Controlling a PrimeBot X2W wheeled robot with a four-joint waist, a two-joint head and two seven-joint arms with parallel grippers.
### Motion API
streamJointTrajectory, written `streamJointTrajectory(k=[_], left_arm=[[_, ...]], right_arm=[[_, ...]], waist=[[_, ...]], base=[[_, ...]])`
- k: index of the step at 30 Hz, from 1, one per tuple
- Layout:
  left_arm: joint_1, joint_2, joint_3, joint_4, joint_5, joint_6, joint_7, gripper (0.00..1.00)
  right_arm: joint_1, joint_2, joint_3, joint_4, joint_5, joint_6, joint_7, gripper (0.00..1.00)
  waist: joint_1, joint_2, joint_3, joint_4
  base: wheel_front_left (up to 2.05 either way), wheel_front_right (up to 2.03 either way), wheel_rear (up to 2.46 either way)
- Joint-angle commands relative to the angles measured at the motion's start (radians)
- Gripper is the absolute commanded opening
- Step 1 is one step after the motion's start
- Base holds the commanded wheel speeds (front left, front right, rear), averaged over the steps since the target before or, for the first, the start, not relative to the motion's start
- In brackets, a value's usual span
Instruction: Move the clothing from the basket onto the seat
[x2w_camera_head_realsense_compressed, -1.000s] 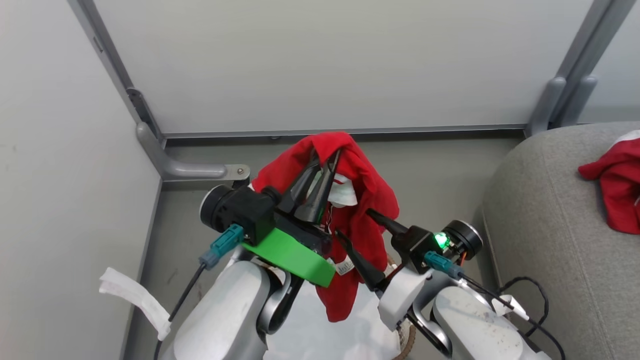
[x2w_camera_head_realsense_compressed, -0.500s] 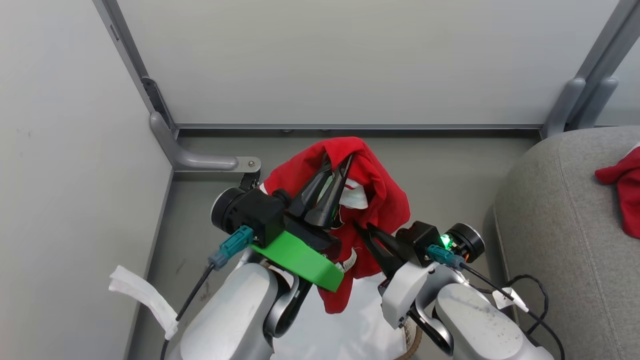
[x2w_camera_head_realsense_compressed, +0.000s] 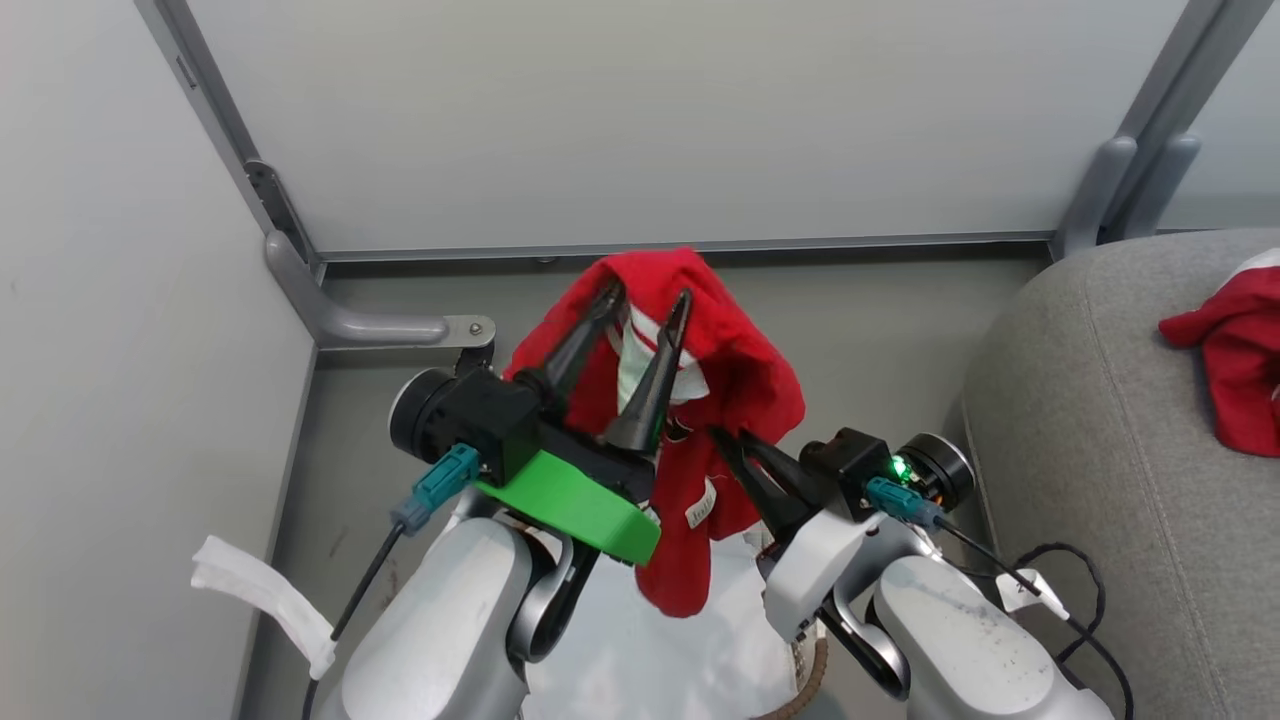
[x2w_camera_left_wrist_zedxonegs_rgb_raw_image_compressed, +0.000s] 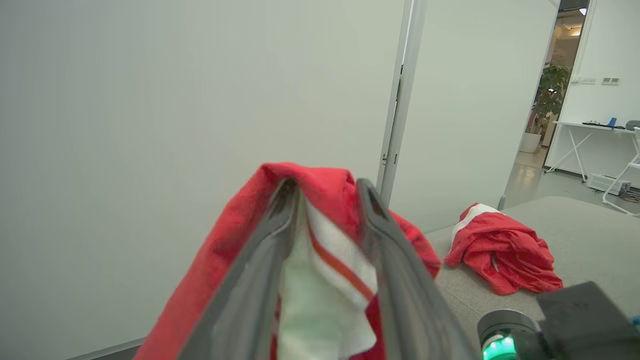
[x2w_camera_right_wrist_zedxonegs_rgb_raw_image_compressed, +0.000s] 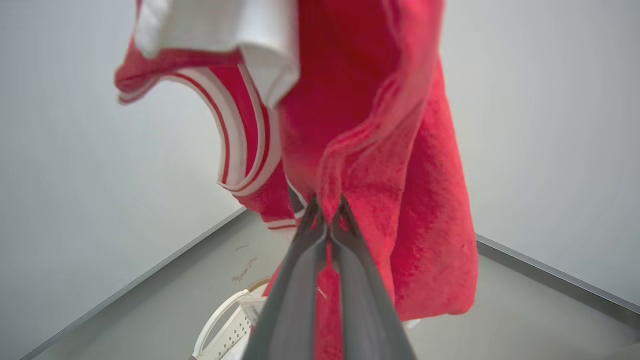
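Clothing (x2w_camera_head_realsense_compressed: 745, 385) drapes upraised, spread left claw (x2w_camera_head_realsense_compressed: 650, 294); right claw (x2w_camera_head_realsense_compressed: 722, 445) pinches it.

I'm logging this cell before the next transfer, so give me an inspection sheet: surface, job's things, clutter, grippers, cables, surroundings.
Surface: grey seat at right; grey floor below.
Job's things: one red garment lies on the seat; a second garment hangs lifted above the basket.
Clutter: white strip by the left wall.
Grippers: left gripper jaws parted, second garment draped over their tips; right gripper jaws shut on a fold of it.
Cables: black cable with teal plug at each wrist; black loops hanging at the right arm near the seat.
Surroundings: pale partition panels, grey frame posts.
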Motion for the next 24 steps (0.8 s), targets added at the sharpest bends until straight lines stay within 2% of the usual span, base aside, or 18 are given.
streamJointTrajectory(k=[1,7,18,24], left_arm=[[0.013,0.0,0.011,0.01,0.008,-0.002,0.0,1.0],[0.025,0.012,0.055,0.041,0.04,-0.002,0.001,1.0],[0.07,0.062,0.127,0.042,0.064,-0.002,0.0,1.0],[0.09,0.072,0.145,0.044,0.084,-0.002,0.0,1.0]], right_arm=[[0.018,-0.005,-0.009,-0.018,0.0,-0.001,-0.002,0.0],[0.046,-0.004,-0.039,-0.1,0.0,-0.001,-0.002,0.0],[0.089,-0.004,-0.054,-0.232,0.016,-0.001,-0.002,0.0],[0.119,-0.003,-0.073,-0.287,0.03,-0.001,-0.002,0.0]], waist=[[0.0,0.0,0.008,-0.025],[0.0,0.0,0.038,-0.131],[0.0,0.0,0.093,-0.434],[0.0,0.0,0.108,-0.556]], base=[[0.0,0.0,0.0],[0.0,0.0,0.0],[0.0,0.0,0.0],[0.0,0.0,0.0]])
